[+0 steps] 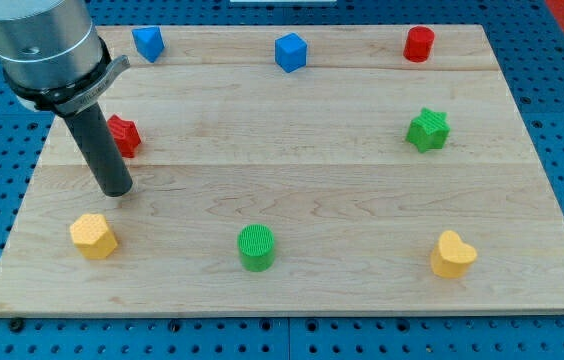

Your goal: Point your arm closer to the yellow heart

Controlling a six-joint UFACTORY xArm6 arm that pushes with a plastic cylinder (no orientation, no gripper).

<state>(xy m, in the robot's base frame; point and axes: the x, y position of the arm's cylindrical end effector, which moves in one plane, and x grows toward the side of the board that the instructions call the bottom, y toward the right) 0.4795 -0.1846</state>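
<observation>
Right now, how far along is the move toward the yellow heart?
Hardly begun, by the look of it. My tip rests at the view's left, beside the red block and above the yellow hexagon-like block. The yellow heart sits at the view's bottom right, untouched. Left to do: cross the board rightward, with the green cylinder near that path.

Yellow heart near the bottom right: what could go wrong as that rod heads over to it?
My tip sits at the view's left, far from the yellow heart. Two risks:
1. The green cylinder lies close to the straight path, so I might knock it along.
2. Another yellow block sits just below my tip; I could mistake it for the target.
</observation>
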